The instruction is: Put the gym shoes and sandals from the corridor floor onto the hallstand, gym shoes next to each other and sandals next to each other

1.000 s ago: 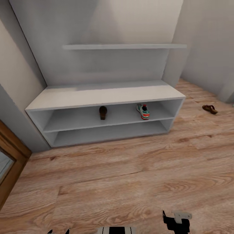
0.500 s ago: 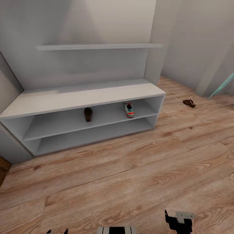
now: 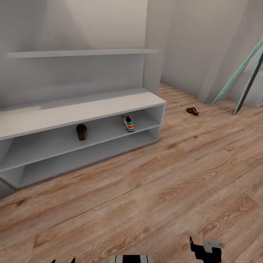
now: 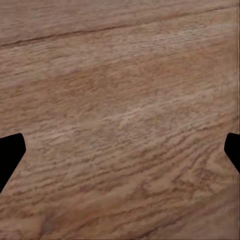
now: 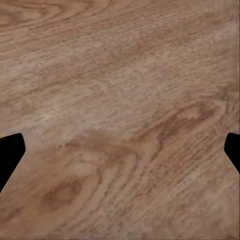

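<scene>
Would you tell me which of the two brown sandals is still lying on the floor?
The sandal on the floor planks right of the hallstand, near the far wall; the other sandal sits on its upper open shelf.

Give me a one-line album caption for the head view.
One sandal and one gym shoe sit on the hallstand; another sandal waits on the corridor floor.

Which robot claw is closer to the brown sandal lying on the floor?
Right. The right claw sits low on the sandal's side of the head view; the left claw is farther, across the floor.
</scene>
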Robot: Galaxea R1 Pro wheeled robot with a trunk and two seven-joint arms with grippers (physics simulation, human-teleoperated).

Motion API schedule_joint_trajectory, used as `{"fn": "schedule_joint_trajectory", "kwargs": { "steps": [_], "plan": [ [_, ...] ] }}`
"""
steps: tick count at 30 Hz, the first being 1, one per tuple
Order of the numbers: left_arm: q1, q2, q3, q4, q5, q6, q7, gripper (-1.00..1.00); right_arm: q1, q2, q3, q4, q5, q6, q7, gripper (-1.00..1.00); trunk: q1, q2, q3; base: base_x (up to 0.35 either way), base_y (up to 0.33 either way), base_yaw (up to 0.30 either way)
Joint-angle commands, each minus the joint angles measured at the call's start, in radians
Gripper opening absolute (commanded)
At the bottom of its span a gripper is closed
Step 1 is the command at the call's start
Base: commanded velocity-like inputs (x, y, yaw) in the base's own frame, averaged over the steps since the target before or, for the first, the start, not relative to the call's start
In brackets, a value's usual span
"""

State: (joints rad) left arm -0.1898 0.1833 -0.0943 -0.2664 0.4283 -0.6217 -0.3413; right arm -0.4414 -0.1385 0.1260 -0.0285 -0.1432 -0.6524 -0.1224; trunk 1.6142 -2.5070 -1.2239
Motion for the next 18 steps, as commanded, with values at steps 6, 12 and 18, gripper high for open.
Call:
{"fn": "schedule_joint_trajectory", "kwargs": {
  "steps": [6, 12, 18],
  "plan": [
    [0.000, 0.001, -0.008, 0.001, 0.010, -0.003, -0.002, 1.00, 0.001, 0.002, 0.009, 0.001, -0.009, -0.003, -0.002, 1.00, 0.000, 0.000, -0.001, 0.000, 0.000, -0.291],
    [0.000, 0.001, -0.008, 0.001, 0.010, -0.003, -0.002, 1.00, 0.003, 0.003, 0.009, 0.001, -0.009, -0.003, -0.002, 1.00, 0.000, 0.000, -0.001, 0.000, 0.000, -0.291],
    [0.000, 0.000, -0.008, 0.001, 0.010, -0.003, -0.002, 1.00, 0.004, 0.004, 0.009, 0.001, -0.009, -0.003, -0.002, 1.00, 0.000, 0.000, -0.001, 0.000, 0.000, -0.291]
  ]
}}
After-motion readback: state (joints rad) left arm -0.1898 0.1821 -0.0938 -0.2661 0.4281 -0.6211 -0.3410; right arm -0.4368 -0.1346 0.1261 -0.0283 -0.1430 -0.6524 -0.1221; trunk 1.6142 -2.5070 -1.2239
